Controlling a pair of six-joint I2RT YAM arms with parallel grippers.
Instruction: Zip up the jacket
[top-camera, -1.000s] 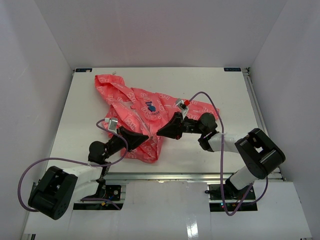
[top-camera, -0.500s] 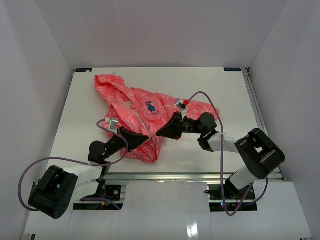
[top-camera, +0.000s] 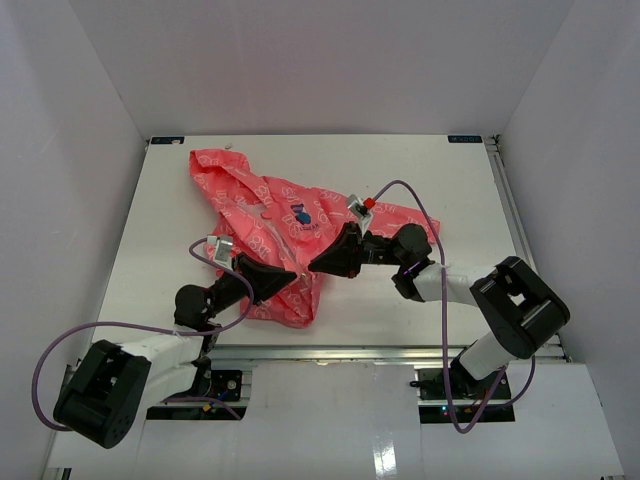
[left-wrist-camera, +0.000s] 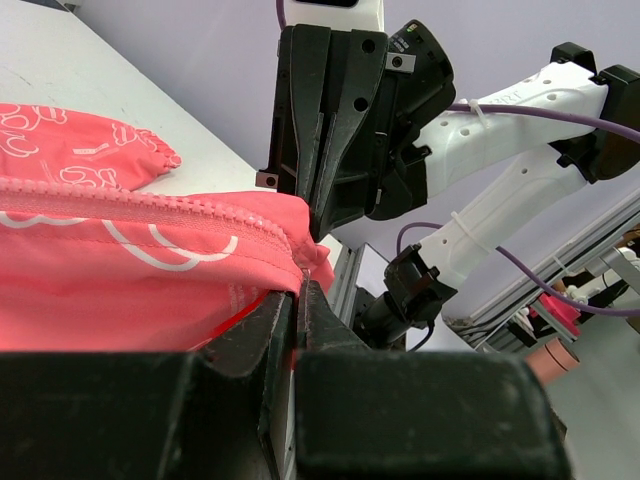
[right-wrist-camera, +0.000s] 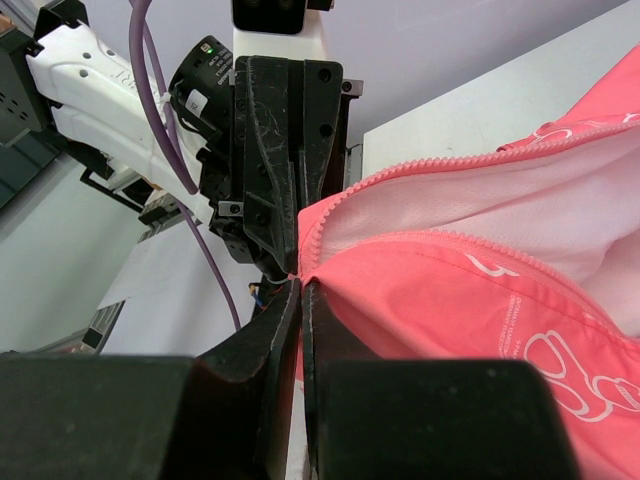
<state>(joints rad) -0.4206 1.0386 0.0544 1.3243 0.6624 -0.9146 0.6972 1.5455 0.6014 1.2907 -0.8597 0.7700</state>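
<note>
Top external: one jacket (top-camera: 240, 195), two arms (top-camera: 165, 345) (top-camera: 455, 285)

left arm low, reaching forward-right; left gripper (top-camera: 293, 272) clamped on jacket (top-camera: 250, 195) edge | right arm elbow bent, reaching left; right gripper (top-camera: 313, 266) clamped likewise | tips facing, nearly touching

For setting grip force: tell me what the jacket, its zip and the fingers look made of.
The jacket looks like thin woven synthetic, matte, creasing sharply. Its zip has pink moulded teeth, probably plastic. The fingers are hard, black, scratched: likely plastic.
</note>
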